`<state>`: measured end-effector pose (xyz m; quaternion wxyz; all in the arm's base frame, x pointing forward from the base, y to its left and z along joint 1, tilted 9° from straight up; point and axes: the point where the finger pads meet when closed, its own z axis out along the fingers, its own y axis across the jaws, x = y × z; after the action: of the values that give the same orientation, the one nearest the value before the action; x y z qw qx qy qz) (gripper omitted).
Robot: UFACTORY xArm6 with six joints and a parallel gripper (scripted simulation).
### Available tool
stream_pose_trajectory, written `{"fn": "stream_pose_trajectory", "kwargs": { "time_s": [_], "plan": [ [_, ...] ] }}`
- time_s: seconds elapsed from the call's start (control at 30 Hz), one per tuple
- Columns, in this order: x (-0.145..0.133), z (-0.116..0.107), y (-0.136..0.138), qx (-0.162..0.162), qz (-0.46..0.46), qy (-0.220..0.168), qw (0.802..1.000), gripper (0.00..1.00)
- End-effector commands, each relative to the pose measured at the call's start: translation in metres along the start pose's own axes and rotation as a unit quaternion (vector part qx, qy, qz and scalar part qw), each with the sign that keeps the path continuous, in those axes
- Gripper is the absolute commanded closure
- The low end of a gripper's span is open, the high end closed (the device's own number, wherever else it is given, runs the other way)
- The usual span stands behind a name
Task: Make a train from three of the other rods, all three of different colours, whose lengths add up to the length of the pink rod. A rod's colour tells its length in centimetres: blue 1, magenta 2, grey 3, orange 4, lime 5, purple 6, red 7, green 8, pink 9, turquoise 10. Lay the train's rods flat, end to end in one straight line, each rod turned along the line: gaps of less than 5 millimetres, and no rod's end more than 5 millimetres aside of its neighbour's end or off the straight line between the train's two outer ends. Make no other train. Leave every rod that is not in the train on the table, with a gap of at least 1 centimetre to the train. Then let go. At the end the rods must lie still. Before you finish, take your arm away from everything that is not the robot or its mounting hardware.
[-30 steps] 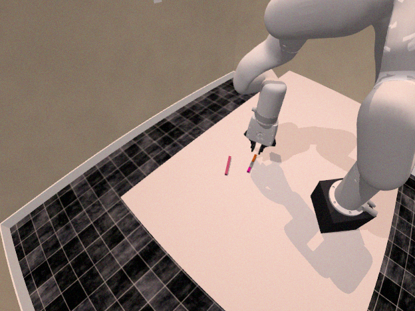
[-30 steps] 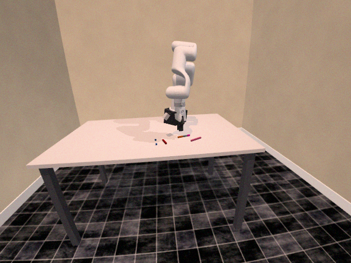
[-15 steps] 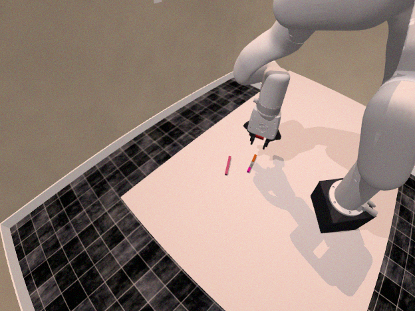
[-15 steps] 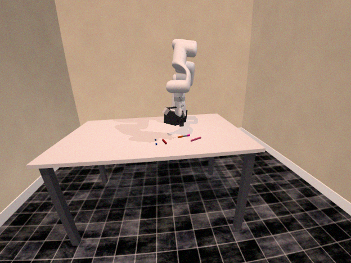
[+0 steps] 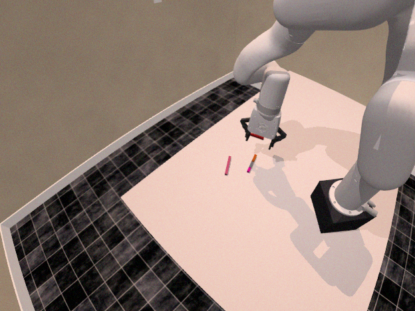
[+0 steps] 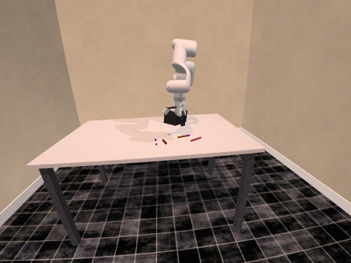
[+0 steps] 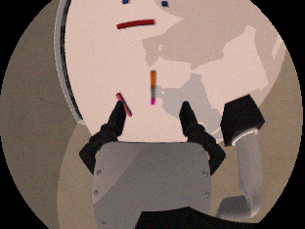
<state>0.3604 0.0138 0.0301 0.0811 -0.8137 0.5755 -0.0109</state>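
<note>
We list the contents of the table (image 5: 187, 207) (image 6: 113, 153) (image 7: 93, 59), taking the pink rod as our landmark. Item: one pink rod (image 5: 227, 165) (image 6: 196, 139) (image 7: 124, 105), lying flat, partly overlapped by a fingertip in the wrist view. Item: one row of three, near the pink rod and apart from it, to its right in the top view — an orange rod (image 5: 254, 157) (image 6: 180, 136) (image 7: 153, 79), a grey rod (image 5: 251, 165) (image 6: 185, 136) (image 7: 152, 93) in the middle, and a magenta rod (image 5: 249, 169) (image 6: 188, 135) (image 7: 152, 101). The three lie end to end in what looks to us like one straight line; any fine gaps are too small to tell. Item: one red rod (image 5: 257, 136) (image 6: 164, 141) (image 7: 136, 23), flat, farther from the pink rod than the row is. Item: two small blue rods (image 6: 155, 139) (image 6: 156, 144) (image 7: 125, 1) (image 7: 164, 4), apart from each other, beyond the red rod as counted from the pink rod. Item: one gripper (image 5: 259, 143) (image 6: 183, 123) (image 7: 152, 108), raised above the table, its jaws spread wide with nothing between them — touching neither the pink rod nor any other. Item: one black base block (image 5: 321, 214) (image 6: 170, 118) (image 7: 242, 114), well apart from the pink rod, carrying the arm.

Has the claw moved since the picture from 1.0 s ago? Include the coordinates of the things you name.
Yes: in the top view the claw (image 5: 258, 143) (image 7: 152, 108) has shifted away from the orange rod (image 5: 254, 157) (image 6: 180, 136) (image 7: 153, 79), towards the table's far edge.
</note>
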Motion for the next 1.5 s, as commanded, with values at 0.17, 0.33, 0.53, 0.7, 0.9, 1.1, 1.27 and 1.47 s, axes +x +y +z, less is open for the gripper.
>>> {"fn": "stream_pose_trajectory", "kwargs": {
  "time_s": [0.17,0.33,0.53,0.7,0.9,1.1,1.27,1.47],
  "plan": [
    [0.0,-0.002,-0.001,0.001,0.0,0.001,1.0,0.0],
    [0.0,-0.008,-0.001,0.001,0.0,0.001,1.0,0.0],
    [0.0,-0.034,-0.001,0.001,0.0,0.001,1.0,0.0],
    [0.0,-0.061,-0.001,0.001,0.0,0.001,1.0,0.0],
    [0.0,-0.078,-0.001,0.001,0.0,0.001,1.0,0.0],
    [0.0,-0.088,-0.001,0.001,0.0,0.001,1.0,0.0],
    [0.0,-0.088,-0.001,0.001,0.0,0.001,1.0,0.0],
    [0.0,-0.088,-0.001,0.001,0.0,0.001,1.0,0.0]
  ]
}}
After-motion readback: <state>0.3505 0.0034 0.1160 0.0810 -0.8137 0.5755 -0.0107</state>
